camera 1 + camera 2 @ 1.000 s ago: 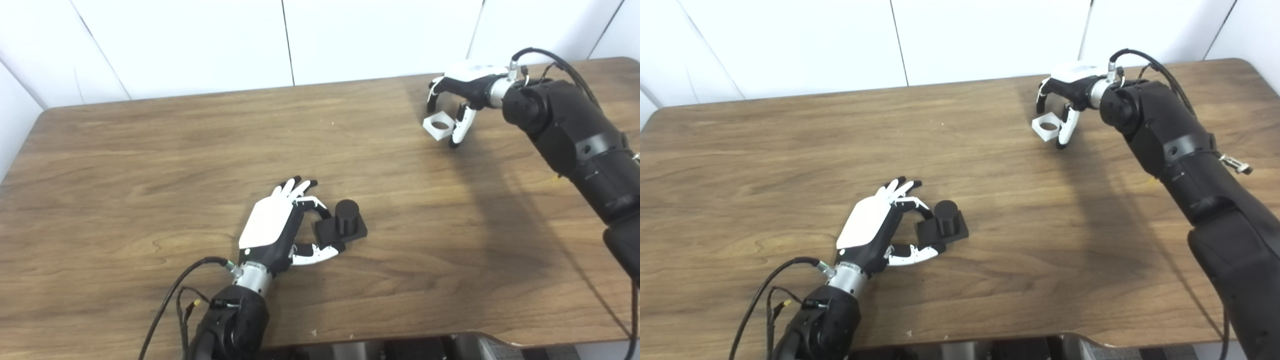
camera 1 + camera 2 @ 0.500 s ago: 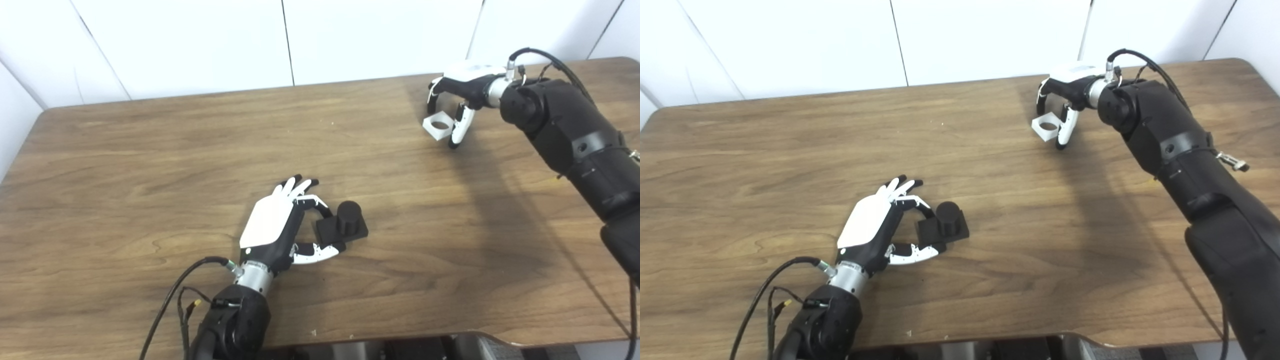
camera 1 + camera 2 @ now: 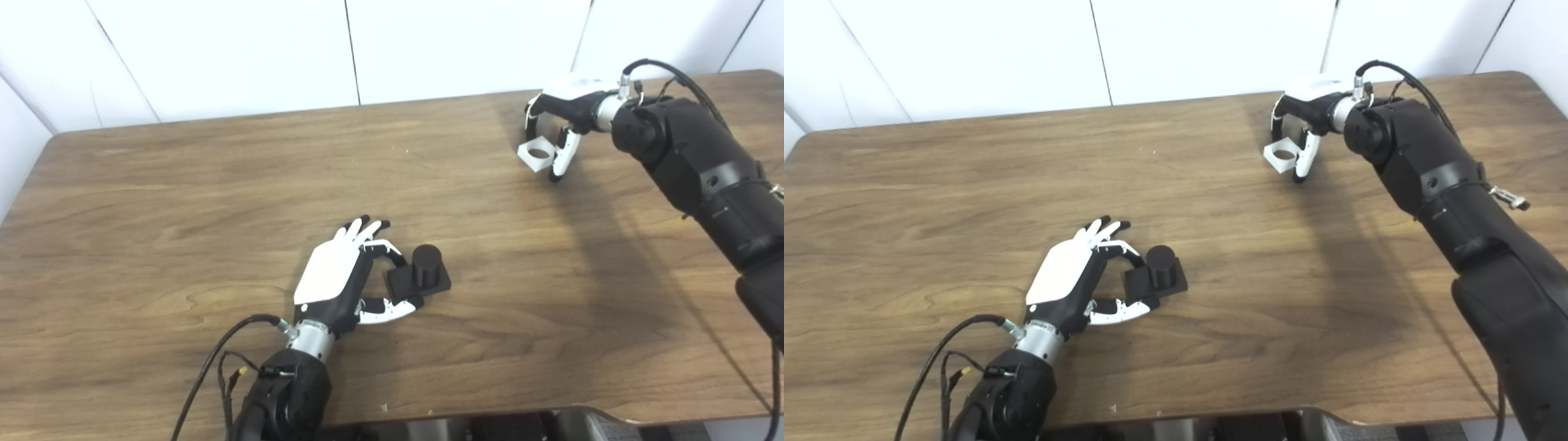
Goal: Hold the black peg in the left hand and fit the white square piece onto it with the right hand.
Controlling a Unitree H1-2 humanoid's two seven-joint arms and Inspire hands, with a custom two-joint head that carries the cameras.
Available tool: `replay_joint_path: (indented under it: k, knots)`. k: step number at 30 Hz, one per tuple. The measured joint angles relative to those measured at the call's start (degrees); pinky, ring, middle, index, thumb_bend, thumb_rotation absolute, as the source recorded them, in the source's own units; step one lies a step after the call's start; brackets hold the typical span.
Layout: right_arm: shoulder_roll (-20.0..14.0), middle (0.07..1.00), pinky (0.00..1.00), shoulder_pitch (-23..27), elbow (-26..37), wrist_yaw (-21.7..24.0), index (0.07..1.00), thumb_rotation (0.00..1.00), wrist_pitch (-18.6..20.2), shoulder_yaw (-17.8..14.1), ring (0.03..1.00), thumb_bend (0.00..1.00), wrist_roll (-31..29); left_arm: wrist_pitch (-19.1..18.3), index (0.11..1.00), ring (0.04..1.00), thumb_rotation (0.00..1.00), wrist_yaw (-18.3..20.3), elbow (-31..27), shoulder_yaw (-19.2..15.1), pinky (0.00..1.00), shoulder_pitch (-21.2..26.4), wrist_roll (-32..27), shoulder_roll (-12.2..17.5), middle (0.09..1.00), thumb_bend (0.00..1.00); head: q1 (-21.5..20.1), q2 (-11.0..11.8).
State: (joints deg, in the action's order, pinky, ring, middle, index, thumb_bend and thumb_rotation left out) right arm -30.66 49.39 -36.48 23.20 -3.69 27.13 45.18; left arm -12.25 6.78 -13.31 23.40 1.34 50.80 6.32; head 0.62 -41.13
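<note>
The black peg, a short cylinder on a square base, stands on the table near the front middle. My left hand lies to its left, with thumb and one finger pinching the base's left side and the other fingers stretched out. At the far right, the white square piece with a round hole sits low at the tabletop. My right hand arches over it, curled fingers on its far side and thumb on its right side, closing on it. I cannot tell whether the piece is off the wood.
The brown wooden table ends at a white panelled wall behind. Its front edge runs along the bottom of the picture. My right arm stretches over the table's right side, and a black cable trails from the left wrist.
The right hand and the white piece are in much the same place, but the hand has closed a little. The left hand and the black peg have barely moved.
</note>
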Motion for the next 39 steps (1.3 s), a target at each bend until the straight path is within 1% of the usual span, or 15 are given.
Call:
replay_joint_path:
  k: [11,17,27,30,35,39]
  knots:
    - [0.0,0.868,0.8,-0.02,-0.26,-1.8,0.488,0.13,-2.12,0.51,0.945,0.52,0.6,-0.03,0.543,1.0,0.29,0.01,0.0,-0.01,1.0,0.0,0.16,-0.16,0.932,0.57,0.0,-0.09]
    - [-0.03,0.861,0.8,-0.06,-0.26,-2.58,0.488,0.12,-3.03,0.66,0.949,0.52,0.77,-0.01,0.544,1.0,0.3,-0.02,0.0,-0.03,1.0,0.0,0.15,-0.16,0.935,0.57,0.0,0.0]
    - [-0.16,0.862,0.8,-0.51,0.59,-2.59,0.489,0.13,-3.16,0.31,0.944,0.52,0.39,0.3,0.544,1.0,0.27,-1.37,0.94,-0.15,1.0,0.03,0.05,-0.39,0.933,0.58,0.09,0.26]
    - [-0.28,0.862,0.8,-0.75,3.69,-0.15,0.489,0.13,-2.66,0.14,0.94,0.52,0.08,0.28,0.544,1.0,0.27,-1.2,0.92,-0.22,1.0,0.09,-0.09,-0.29,0.932,0.58,-0.09,0.26]
    - [-0.85,0.848,0.79,-0.91,11.67,3.67,0.489,0.13,-1.74,-0.85,0.926,0.52,-1.22,0.4,0.541,1.0,0.27,-1.2,0.93,-0.27,1.0,0.13,-0.53,-0.2,0.931,0.57,-0.26,0.09]
    - [-1.74,0.842,0.78,-2.01,20.63,6.57,0.489,0.13,-1.51,-2.79,0.919,0.52,-3.11,0.4,0.535,1.0,0.26,-1.12,0.93,-0.28,1.0,0.16,-0.73,-0.15,0.929,0.57,-0.44,0.0]
